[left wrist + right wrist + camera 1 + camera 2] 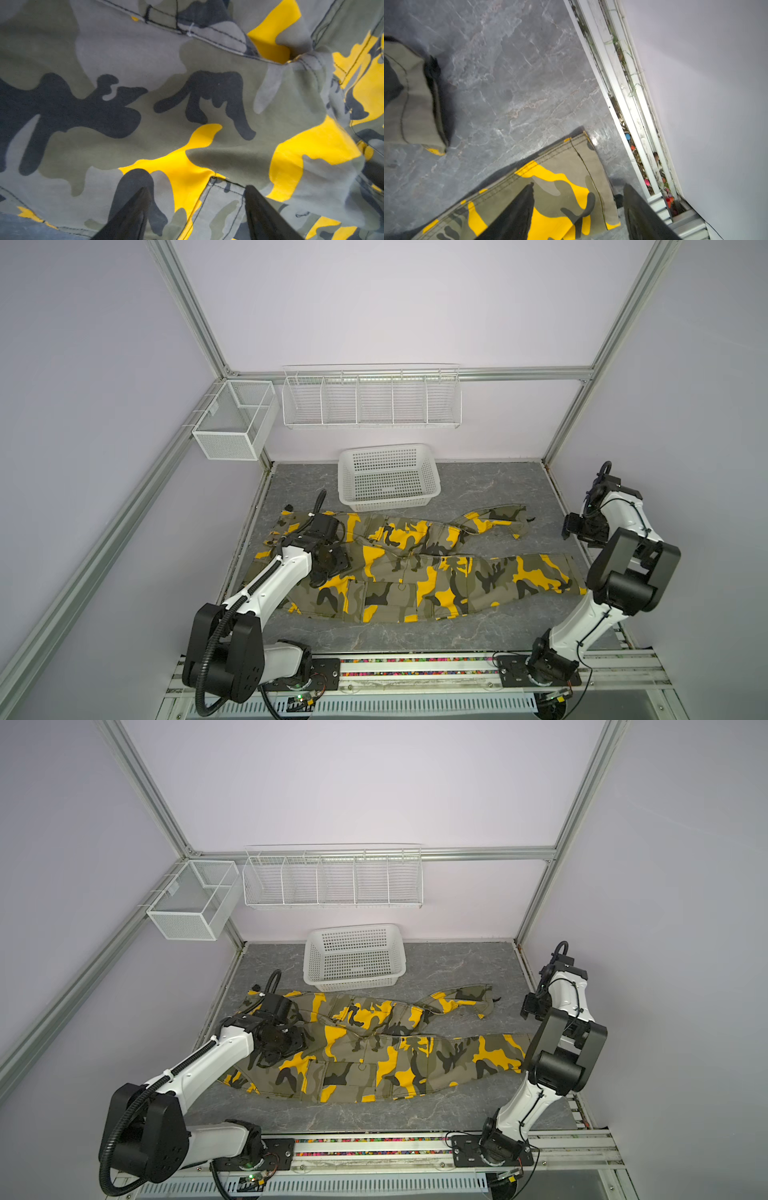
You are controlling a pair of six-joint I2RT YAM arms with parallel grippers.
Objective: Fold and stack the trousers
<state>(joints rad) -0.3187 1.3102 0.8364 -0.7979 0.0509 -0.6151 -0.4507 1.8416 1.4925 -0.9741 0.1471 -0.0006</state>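
Note:
The camouflage trousers (pixel 415 572) (pixel 374 1052) lie spread on the grey table, waist to the left and both legs running right. The far leg (pixel 494 518) bends away from the near one. My left gripper (pixel 321 577) (pixel 271 1056) hangs low over the hip area. It stands open in the left wrist view (pixel 196 187), with a pocket corner of the cloth (pixel 187 104) lying between its fingers. My right gripper (pixel 582 533) (pixel 578 185) is open high above and off from the near leg's hem (pixel 560 187), which lies flat. The far leg's hem (pixel 411 104) shows beyond it.
A white lattice basket (pixel 386 502) stands behind the trousers at the back middle. A wire rack (pixel 372 406) hangs on the back wall and a mesh box (pixel 232 423) on the left wall. The table's right edge rail (pixel 623 104) runs close beside the right gripper.

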